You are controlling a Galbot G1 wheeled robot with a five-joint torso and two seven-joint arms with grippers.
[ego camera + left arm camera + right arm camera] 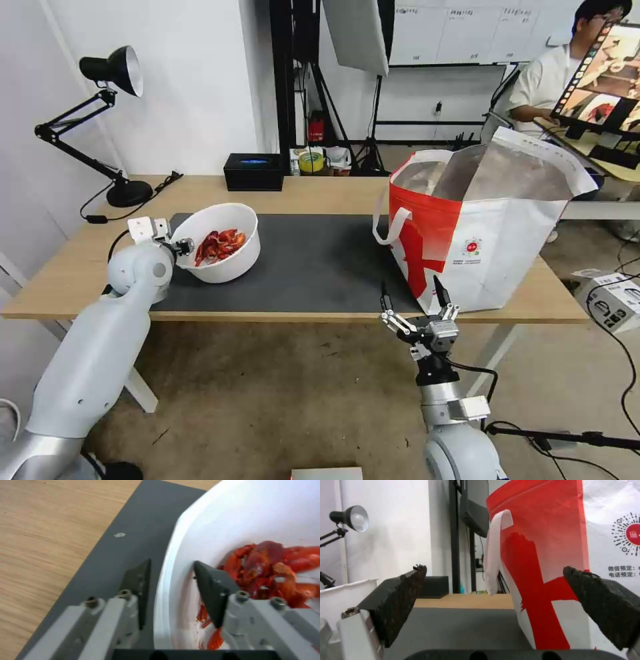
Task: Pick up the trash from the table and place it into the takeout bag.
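The left claw is straddling the near-left rim of the round white bowl of red crayfish shells; in the left wrist view its fingers are standing spread, one dark finger outside the wall over the large dark grey rectangular mat and the other inside, just beside the shells, with the rim running up between them and not yet pinched. The bowl is sitting on the mat's left part, on the long light-wood surface.

The right claw is hovering in front of the surface's near edge, fingers spread wide and pointing up, gripping nothing. Just beyond it and slightly to its right, the large boxy red-and-white fabric takeout bag with silver foil lining is standing upright on the right end of the mat, its mouth gaping open and a white loop handle hanging down its red side. The bowl is lying well off to this claw's left
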